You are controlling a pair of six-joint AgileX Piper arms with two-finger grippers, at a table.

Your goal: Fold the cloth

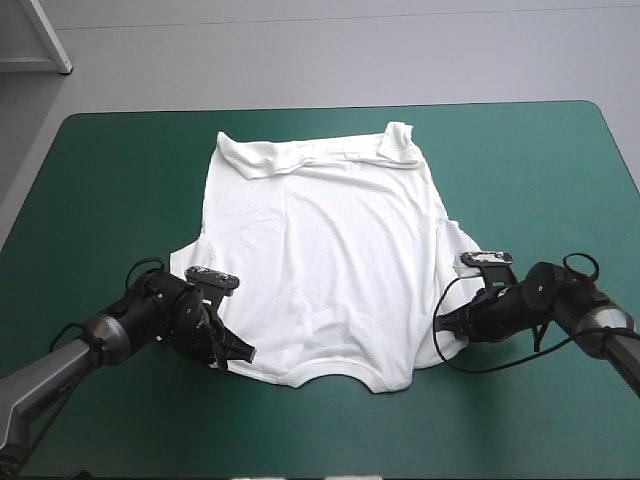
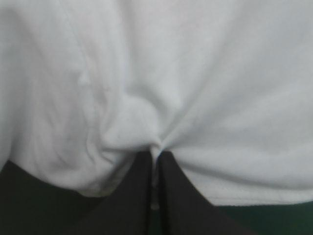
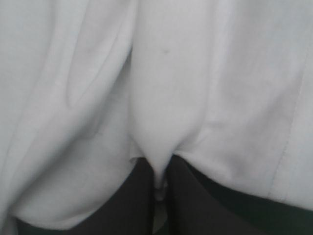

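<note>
No words, numbers or signs can be read in any view. The T-shirt [image 1: 320, 240] is plain white, with no print or tag to read on it.

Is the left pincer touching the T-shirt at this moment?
Touching. The left wrist view shows it: the left pincer is all but shut on the T-shirt, and the white folds gather to a pinch at its tip.

White T-shirt [image 1: 320, 250] spread flat mid-table
</note>
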